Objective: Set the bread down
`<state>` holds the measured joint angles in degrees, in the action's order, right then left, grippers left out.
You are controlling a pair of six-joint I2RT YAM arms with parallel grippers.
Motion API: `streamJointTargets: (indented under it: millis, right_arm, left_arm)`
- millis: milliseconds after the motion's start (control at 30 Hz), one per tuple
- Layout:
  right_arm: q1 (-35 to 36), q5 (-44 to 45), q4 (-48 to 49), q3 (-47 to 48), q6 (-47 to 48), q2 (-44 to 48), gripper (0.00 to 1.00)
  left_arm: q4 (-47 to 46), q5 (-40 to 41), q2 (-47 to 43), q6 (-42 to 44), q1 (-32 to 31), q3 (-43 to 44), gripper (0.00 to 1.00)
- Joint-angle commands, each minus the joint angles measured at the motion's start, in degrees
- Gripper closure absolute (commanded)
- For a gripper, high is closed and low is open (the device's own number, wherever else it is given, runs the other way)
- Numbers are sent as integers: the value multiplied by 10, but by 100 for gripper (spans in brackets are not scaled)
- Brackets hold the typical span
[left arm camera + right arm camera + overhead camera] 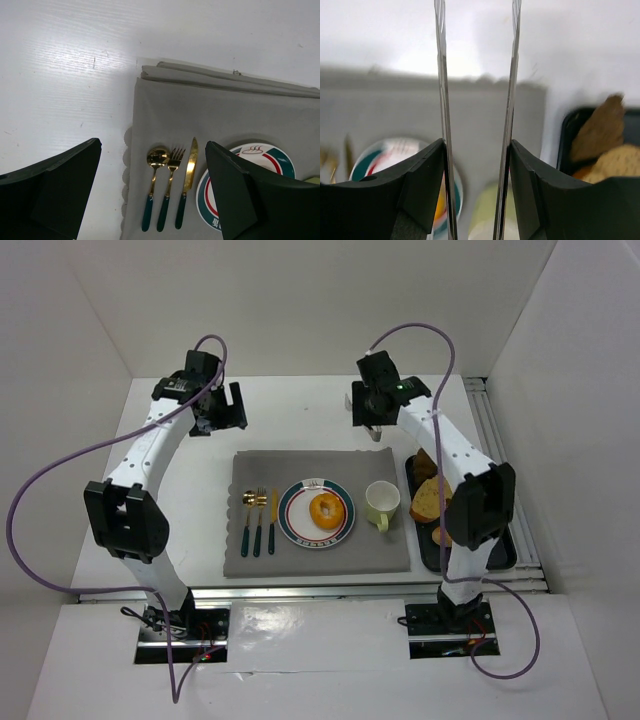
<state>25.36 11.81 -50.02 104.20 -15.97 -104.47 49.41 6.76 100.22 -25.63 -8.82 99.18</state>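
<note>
The right gripper's (pixel 476 150) black fingers hold thin metal tongs (pixel 441 75). The tongs stand apart with nothing in them. The bread (pixel 324 509) sits in the middle of the plate (pixel 290 517), nearer the arm bases than the tongs and a bit to the left. It is a round ring, so no side is longer. The left gripper (pixel 152 145) is wide open, empty and farther away.
</note>
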Motion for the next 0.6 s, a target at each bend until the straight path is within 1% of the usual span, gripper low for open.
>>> streamJointTargets:
  millis: [0,33,67,100,133,167,233,267,300,333,367,433,500,533,567]
  right_arm:
    - [-31,94,191,-10,6,-47,41]
    - [-37,84,219,-10,41,-77,41]
    - [-43,84,256,-1,54,-96,41]
    - [-51,100,265,11,63,-120,41]
    - [-56,115,271,37,68,-163,41]
    - [-66,115,286,48,68,-183,41]
    - [-75,121,325,41,74,-219,41]
    - [-83,121,365,31,74,-226,40]
    - [-83,121,383,22,80,-234,35]
    - [-89,115,383,22,80,-251,27]
    - [-96,110,371,32,71,-258,16]
    - [-96,109,345,62,63,-258,8]
    - [-96,117,330,62,50,-231,0]
    - [-96,124,330,51,50,-213,0]
    - [-96,131,324,44,43,-173,0]
  left_arm:
    - [8,-13,-3,13,2,31,1]
    - [8,-13,-3,13,2,31,1]
    - [8,-13,-3,13,2,31,1]
    - [8,-13,-3,18,2,25,1]
    - [2,-13,-3,18,2,25,1]
    - [2,-19,-3,18,2,25,1]
    - [2,-25,2,18,2,25,1]
    - [2,-31,2,18,2,25,1]
    - [2,-31,2,18,2,20,1]
    - [2,-39,2,18,2,20,1]
    - [2,-45,2,18,2,20,1]
    - [2,-45,2,18,2,20,1]
    - [2,-45,2,18,2,15,1]
    - [2,-45,2,18,2,15,1]
    - [2,-45,2,18,2,15,1]
